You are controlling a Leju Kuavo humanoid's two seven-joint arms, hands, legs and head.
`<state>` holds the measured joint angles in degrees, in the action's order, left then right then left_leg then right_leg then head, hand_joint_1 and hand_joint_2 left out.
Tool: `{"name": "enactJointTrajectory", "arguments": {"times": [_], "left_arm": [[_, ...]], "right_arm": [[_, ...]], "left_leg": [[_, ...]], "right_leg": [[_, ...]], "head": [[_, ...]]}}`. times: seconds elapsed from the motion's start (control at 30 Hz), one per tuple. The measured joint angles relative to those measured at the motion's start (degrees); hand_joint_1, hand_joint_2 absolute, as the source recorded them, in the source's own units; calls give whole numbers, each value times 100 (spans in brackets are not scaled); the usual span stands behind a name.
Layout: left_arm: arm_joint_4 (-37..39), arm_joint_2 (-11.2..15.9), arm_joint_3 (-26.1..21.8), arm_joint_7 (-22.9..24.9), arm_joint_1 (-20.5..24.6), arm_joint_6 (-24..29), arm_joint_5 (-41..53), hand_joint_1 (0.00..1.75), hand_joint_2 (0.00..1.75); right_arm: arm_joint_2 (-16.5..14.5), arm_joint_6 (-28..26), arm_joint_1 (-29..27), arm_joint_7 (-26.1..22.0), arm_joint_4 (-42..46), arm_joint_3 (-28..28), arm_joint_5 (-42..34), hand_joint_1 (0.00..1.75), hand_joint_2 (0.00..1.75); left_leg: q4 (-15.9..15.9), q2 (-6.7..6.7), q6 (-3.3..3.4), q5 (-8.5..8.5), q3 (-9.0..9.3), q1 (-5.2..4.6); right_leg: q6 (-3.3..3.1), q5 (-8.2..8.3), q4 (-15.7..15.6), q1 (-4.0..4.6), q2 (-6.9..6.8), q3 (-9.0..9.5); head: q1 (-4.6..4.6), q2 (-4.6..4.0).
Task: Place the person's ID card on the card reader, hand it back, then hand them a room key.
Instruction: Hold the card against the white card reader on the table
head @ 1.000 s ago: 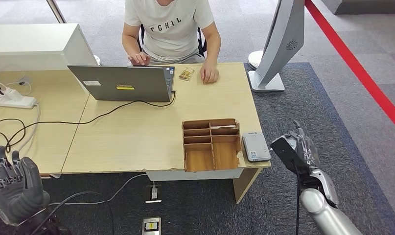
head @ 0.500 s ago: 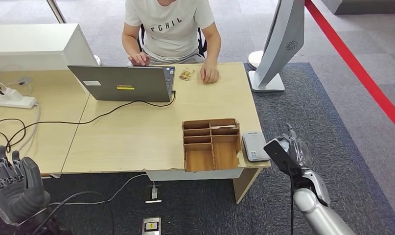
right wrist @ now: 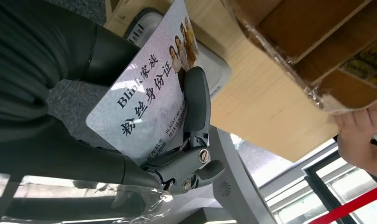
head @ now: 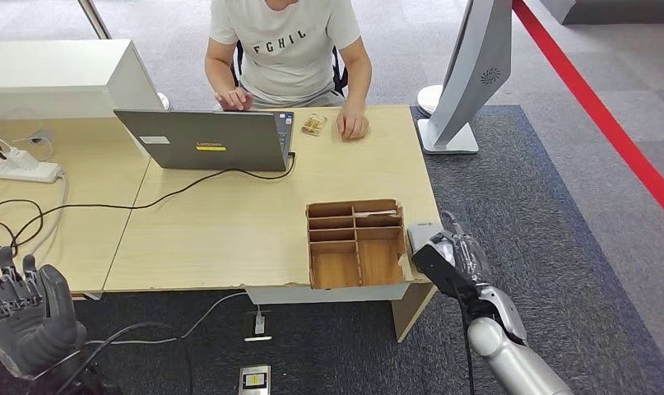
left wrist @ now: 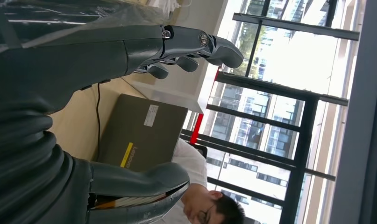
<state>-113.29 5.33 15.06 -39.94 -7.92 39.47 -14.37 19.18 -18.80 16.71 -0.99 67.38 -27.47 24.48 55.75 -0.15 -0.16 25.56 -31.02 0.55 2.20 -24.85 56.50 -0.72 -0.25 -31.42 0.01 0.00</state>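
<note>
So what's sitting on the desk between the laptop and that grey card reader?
In the head view, a wooden divided tray sits between the laptop and the card reader.

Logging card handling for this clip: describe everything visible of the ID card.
The ID card is a thin, flat, pale bluish-white card that looks like plastic, with rounded corners. It carries dark Chinese characters, the word "Blink", small fine print and a little group photo at one end. The right hand holds it, a finger lying across its printed face and the thumb behind. It is tilted, hanging just over the grey card reader at the desk's edge; whether they touch cannot be told.
</note>
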Motion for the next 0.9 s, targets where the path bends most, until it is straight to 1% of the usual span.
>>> {"name": "enactJointTrajectory", "arguments": {"times": [0.2, 0.47, 0.67, 0.9], "left_arm": [[7, 0, 0, 24, -1, 0, 63, 0, 175], [3, 0, 0, 91, -15, 0, 169, 0, 175], [-23, 0, -7, 174, -82, 0, 285, 0, 175], [-91, 0, -14, 237, -135, 0, 348, 0, 175]], "right_arm": [[-105, -203, -23, 56, -76, -232, 285, 175, 175], [-123, -321, -20, 123, -275, -372, 646, 175, 175], [-126, -323, 109, 148, -611, -457, 1065, 175, 175], [-60, -301, 312, 242, -1104, -528, 1337, 175, 175]], "left_leg": [[0, 0, 0, 0, 1, 0], [0, -1, 0, 0, 0, 0], [0, 0, 0, 0, 0, 0], [1, 0, 0, 0, 1, -1]], "right_leg": [[0, 0, 0, 0, 0, 0], [0, 0, 0, 0, 0, 1], [0, 0, 0, 0, 0, 0], [0, 0, -1, -1, 0, 1]], "head": [[1, 0], [0, 0], [0, 0], [1, 0]]}}
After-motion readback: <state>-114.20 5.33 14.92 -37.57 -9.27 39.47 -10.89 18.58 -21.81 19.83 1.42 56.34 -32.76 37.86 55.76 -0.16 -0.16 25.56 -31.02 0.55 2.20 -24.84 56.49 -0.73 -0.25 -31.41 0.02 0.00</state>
